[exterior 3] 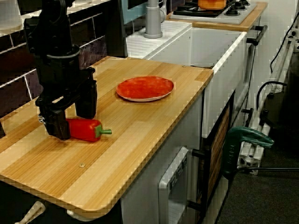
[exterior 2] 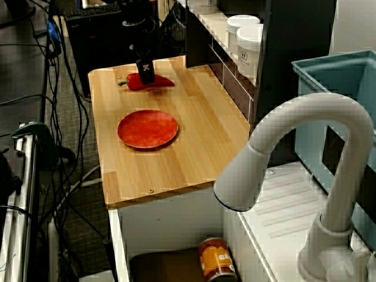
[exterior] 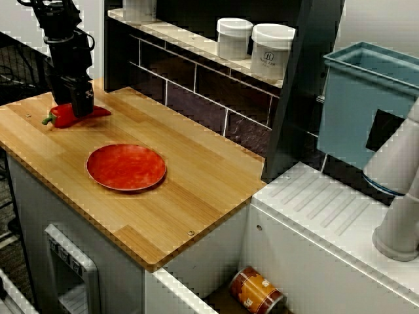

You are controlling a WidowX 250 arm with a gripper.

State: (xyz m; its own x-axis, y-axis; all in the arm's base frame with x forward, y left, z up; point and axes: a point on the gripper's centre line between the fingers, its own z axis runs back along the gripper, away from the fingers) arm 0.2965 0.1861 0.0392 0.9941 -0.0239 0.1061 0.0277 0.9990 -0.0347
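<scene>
Claw (exterior 3: 72, 122) low at the wooden counter (exterior 3: 140, 133), jaws standing apart, not clamped. From the counter's end: one finger (exterior 3: 57, 125) near-left, the other (exterior 3: 87, 100) far-right, red pepper (exterior 3: 84, 129) lying between them. Contact of pads with skin: cannot tell.

Pepper flat on the board, directly beneath the claw, no sideways offset worth logging. Long axis roughly left to right in this view, green stem (exterior 3: 106, 132) pointing right and slightly near. Tapered end hidden behind the near-left finger. Finger line set across that axis, at a slant rather than square.

Cross-checked in the view from beside the sink: claw (exterior: 82, 104) over the pepper's (exterior: 62, 116) mid-body, stem end showing to the left, tip to the right.

Red plate (exterior 3: 145, 87) well apart, right and far of the pepper.
</scene>
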